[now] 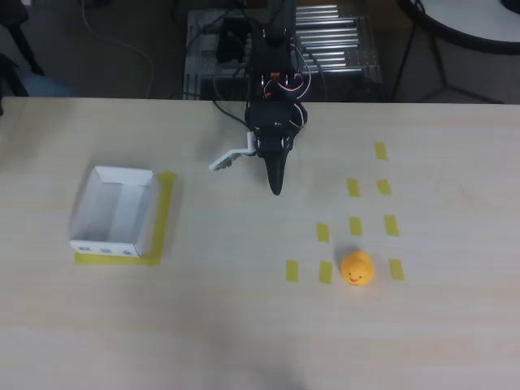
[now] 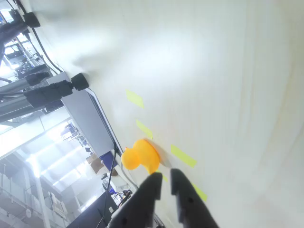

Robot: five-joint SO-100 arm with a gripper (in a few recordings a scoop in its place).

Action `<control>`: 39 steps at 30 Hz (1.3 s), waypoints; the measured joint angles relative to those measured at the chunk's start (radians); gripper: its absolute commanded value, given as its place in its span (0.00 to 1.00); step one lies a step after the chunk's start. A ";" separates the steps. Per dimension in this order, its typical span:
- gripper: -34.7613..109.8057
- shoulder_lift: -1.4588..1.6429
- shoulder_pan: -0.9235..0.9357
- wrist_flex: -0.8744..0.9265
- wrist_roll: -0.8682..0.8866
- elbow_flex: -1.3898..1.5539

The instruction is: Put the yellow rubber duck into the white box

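1. Overhead view: the black arm [image 1: 276, 106] reaches from the far edge of the pale wooden table [image 1: 244, 325] toward the camera. Its gripper [image 1: 276, 187] tapers to a dark point over bare table near the middle, and a small white plate [image 1: 230, 156] juts out to the picture's left of it. From above, the two fingers merge into one tip, so their spacing cannot be told here.
2. Same view: the yellow rubber duck [image 1: 357, 268] sits on the table to the lower right, well apart from the gripper, its tiny dark face turned toward the bottom edge. It stands among short yellow tape strips [image 1: 355, 226] laid in rows, between two strips of the lowest row.
3. Same view: the white box [image 1: 114, 211] lies at the left, open side up and empty, set on a yellow tape rectangle [image 1: 165, 213]. Small blue-grey marks [image 1: 106, 249] run along its near outer wall, too small to read.
4. Wrist view: the picture is tilted. The two dark fingers [image 2: 151, 187] rise from the bottom edge with only a narrow gap between them, holding nothing. The duck [image 2: 140, 154] sits just beyond their tips, beside yellow tape strips [image 2: 183, 156]; neither finger touches it. No readable writing shows.
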 measured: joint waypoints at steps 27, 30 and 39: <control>0.24 0.000 0.000 0.000 -0.002 0.000; 0.24 0.000 0.000 0.000 -0.002 0.000; 0.24 0.000 0.000 0.035 -0.009 0.000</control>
